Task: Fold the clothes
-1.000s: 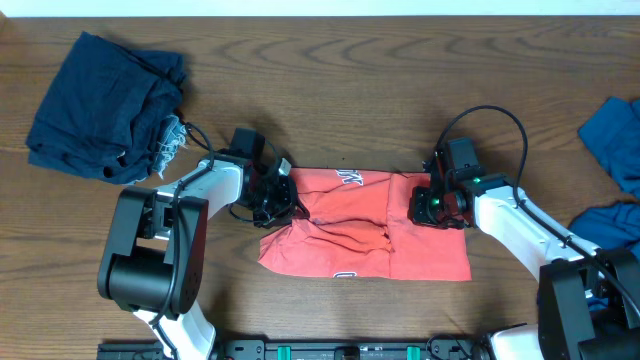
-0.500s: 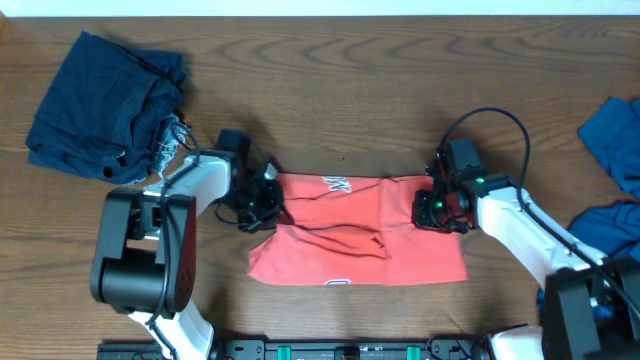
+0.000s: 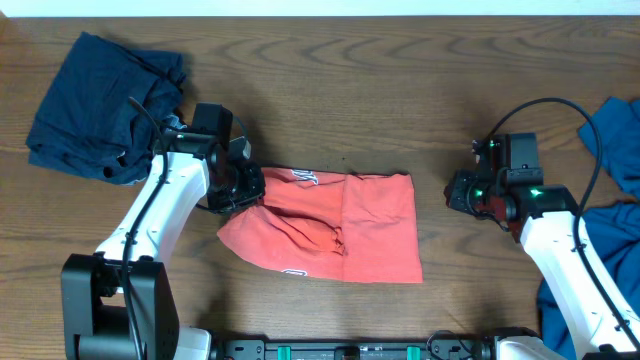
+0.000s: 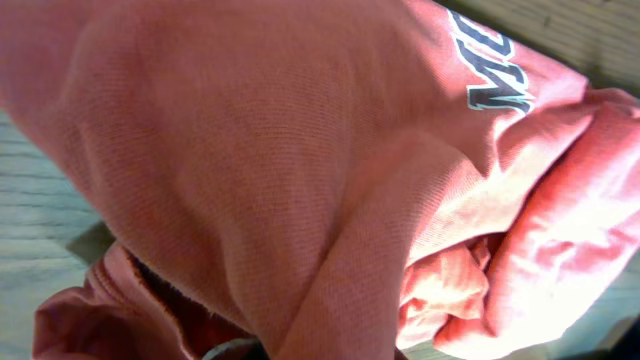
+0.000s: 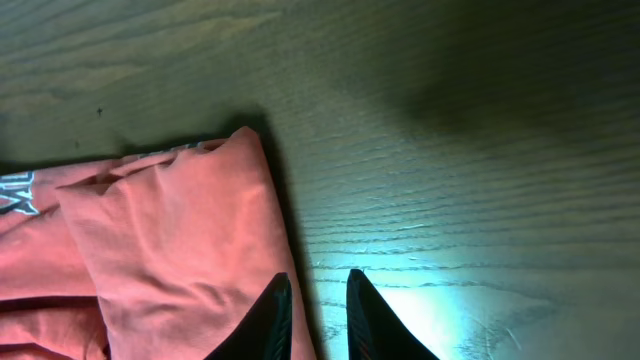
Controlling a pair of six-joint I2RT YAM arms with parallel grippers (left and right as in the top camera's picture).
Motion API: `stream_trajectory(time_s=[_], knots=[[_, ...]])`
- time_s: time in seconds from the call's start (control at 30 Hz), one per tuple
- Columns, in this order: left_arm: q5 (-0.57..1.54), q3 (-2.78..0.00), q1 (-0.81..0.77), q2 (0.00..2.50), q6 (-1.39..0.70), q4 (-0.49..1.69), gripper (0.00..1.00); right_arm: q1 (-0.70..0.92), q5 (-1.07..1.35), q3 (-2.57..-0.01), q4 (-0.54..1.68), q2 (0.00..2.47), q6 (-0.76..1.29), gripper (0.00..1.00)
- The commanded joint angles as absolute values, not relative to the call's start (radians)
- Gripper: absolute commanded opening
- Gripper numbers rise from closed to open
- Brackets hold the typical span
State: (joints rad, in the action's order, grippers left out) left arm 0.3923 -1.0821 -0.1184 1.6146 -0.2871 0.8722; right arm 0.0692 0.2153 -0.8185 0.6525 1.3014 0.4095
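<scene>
The clothes here are chiefly a coral-red T-shirt, lying folded and rumpled at the table's middle, white lettering near its top edge. My left gripper is shut on the shirt's bunched left end. Coral cloth with lettering fills the left wrist view and hides the fingers. My right gripper is to the right of the shirt, apart from it. In the right wrist view the shirt's right corner lies left of the gripper, which is open by a narrow gap and holds nothing.
A dark navy garment is heaped at the back left, close behind my left arm. Blue cloth lies at the right edge, with more of it near my right arm. Bare wood separates the shirt from the right gripper.
The left gripper has dragged the shirt leftwards, holding its left end. The right gripper has come off the shirt's right edge and moved back to the right.
</scene>
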Motion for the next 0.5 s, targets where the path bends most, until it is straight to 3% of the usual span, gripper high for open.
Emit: stream_trajectory(time_s=[0.0, 0.17, 0.2, 0.23, 0.27, 0.37, 0.47], knots=[[0.344, -1.095, -0.115, 1.608, -0.274, 0.878, 0.06, 0.059, 0.209, -0.837, 0.659, 1.288, 0.402, 0.18], [0.257, -1.095, -0.114, 1.608, -0.274, 0.883, 0.07, 0.059, 0.205, -0.837, 0.667, 1.288, 0.395, 0.18], [0.24, -1.094, -0.114, 1.609, -0.274, 0.883, 0.17, 0.059, 0.205, -0.837, 0.667, 1.288, 0.395, 0.18], [0.212, -1.093, -0.114, 1.609, -0.274, 0.885, 0.42, 0.059, 0.205, -0.837, 0.667, 1.288, 0.395, 0.18], [0.179, -1.092, -0.113, 1.61, -0.274, 0.887, 0.6, 0.059, 0.205, -0.837, 0.667, 1.288, 0.395, 0.18], [0.069, -1.09, -0.105, 1.61, -0.274, 0.896, 0.81, 0.059, 0.205, -0.837, 0.672, 1.288, 0.395, 0.18], [0.044, -1.09, -0.077, 1.61, -0.274, 0.896, 0.84, 0.059, 0.206, -0.837, 0.674, 1.288, 0.395, 0.18]])
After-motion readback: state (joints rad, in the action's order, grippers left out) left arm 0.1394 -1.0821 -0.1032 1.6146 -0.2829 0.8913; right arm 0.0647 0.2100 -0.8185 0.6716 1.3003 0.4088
